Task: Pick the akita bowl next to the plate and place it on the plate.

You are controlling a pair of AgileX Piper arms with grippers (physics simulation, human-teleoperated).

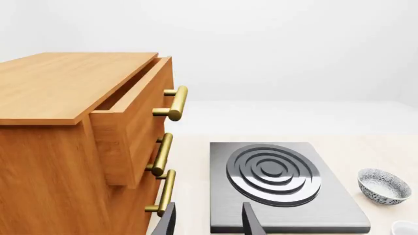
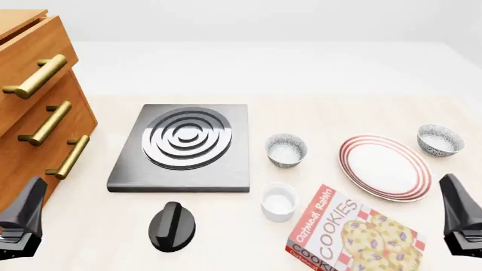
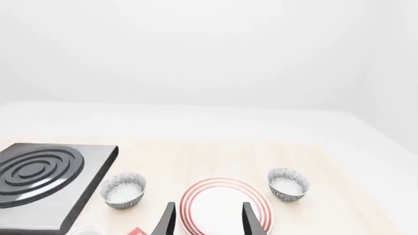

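The plate, white with red rings, lies right of centre in the front view. One speckled akita bowl stands close to its far right rim. A look-alike bowl stands further off on the plate's left, beside the stove. The right wrist view shows the plate between the near bowl and the other bowl. My right gripper is open, low at the front right, short of the plate. My left gripper is open at the front left, holding nothing.
A black stove plate lies left of centre, with its knob in front. A small white cup and a cookie box sit in front of the plate. A wooden drawer cabinet with brass handles fills the left edge.
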